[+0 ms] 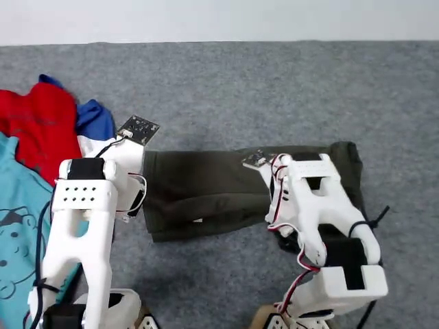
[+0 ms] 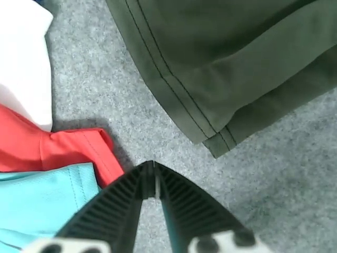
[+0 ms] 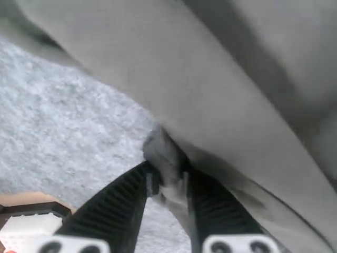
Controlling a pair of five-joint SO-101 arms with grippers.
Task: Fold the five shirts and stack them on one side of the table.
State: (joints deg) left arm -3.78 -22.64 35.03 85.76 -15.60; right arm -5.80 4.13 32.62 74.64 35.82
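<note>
A dark olive shirt (image 1: 226, 188) lies partly folded across the middle of the grey table (image 1: 240, 89). My right gripper (image 3: 167, 182) is shut on a pinch of the olive shirt's (image 3: 237, 105) near edge, and the right arm (image 1: 309, 205) covers that part from above. My left gripper (image 2: 154, 176) is shut with nothing in it, just off the olive shirt's (image 2: 226, 58) left corner and close to the red shirt's hem (image 2: 79, 145). The left arm (image 1: 86, 199) stands between the olive shirt and the pile.
Piled at the table's left are a red shirt (image 1: 38, 127), a blue shirt (image 1: 95, 118), a white shirt (image 1: 92, 145) and a teal printed shirt (image 1: 17, 219). Bare grey table lies behind and to the right of the olive shirt.
</note>
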